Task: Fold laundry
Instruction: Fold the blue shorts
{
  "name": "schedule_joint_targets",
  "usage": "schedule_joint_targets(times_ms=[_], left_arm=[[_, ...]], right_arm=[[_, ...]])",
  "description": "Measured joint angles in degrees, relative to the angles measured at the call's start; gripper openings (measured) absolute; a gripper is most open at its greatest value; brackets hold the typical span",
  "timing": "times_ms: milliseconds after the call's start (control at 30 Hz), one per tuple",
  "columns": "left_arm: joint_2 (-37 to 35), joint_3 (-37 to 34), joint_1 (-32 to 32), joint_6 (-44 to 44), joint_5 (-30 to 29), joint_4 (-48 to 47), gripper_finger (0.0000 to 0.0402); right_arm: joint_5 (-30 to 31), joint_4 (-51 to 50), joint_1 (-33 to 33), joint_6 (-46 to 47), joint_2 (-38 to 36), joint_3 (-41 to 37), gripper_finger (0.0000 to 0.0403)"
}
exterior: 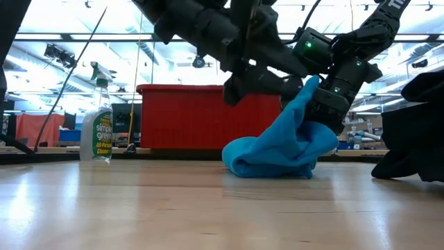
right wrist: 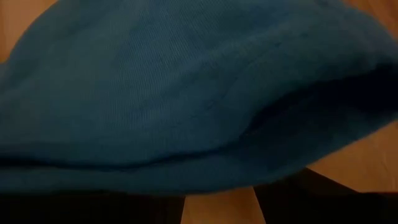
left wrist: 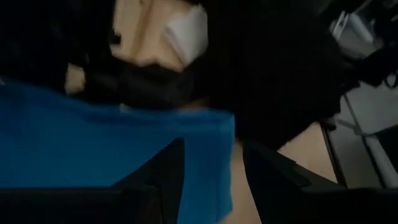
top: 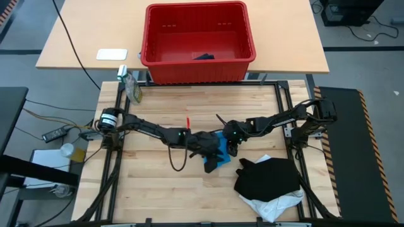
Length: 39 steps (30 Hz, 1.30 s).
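The small bright blue garment [top: 219, 159] lies bunched at the table's middle. One part of it is drawn up to a peak [exterior: 310, 87]. My right gripper [exterior: 326, 114] comes slanting down from the right and is part open beside it. My left gripper [left wrist: 212, 168] reaches in from the left, open. Its fingers stand just above the garment's raised sheet, near its side edge [left wrist: 231, 155]; I cannot tell whether they touch. The black garment [top: 268, 176] lies crumpled near the right front, partly on the white one [top: 274, 205]. My right gripper is low by the blue garment [right wrist: 205, 124], slanting down from the table's right. The cloth bulges over the fingertips and hides the place of contact. One part stands up as a peak, while the garment's lower part [exterior: 270, 156] rests on the table.
A red plastic basket [top: 199, 66] with a dark item inside stands on another table beyond the far edge. A spray bottle [top: 131, 85] stands at the far left corner. Bare wood shows at the near left [top: 158, 189].
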Motion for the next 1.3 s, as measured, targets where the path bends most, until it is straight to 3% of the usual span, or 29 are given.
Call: schedule_joint_targets(times_ms=[233,367,633,833,933,1133,1300], left_arm=[[-3.9,0.1,1.1,1.3,0.8,-7.5,0.0164],[-3.0,-0.1,2.5,4.2,-2.1,-15.6,0.0164],[3.7,0.0,4.5,4.5,-2.9,-9.4,0.0164],[5.1,0.1,4.7,3.9,-2.7,-12.0,0.0164],[5.3,0.0,4.7,3.2,-2.7,-12.6,0.0164],[5.3,0.0,4.3,2.0,-2.5,-12.7,0.0164],[5.2,0.0,4.3,1.2,-2.4,-13.3,0.0164]], right_arm=[[0.0,0.0,0.0,0.0,0.0,0.0,0.0171],[0.0,0.0,0.0,0.0,0.0,0.0,0.0171],[-0.4,0.2,0.0,0.3,0.0,0.0,0.0171],[-4.0,-1.4,-0.3,0.5,-0.9,0.0,0.0171],[-6.6,-9.3,-0.4,0.6,-4.0,1.0,0.0171],[-2.7,-32.7,-1.5,-4.3,-13.7,4.3,0.0171],[-3.1,-43.8,-4.2,-5.4,-24.0,4.3,0.0171]])
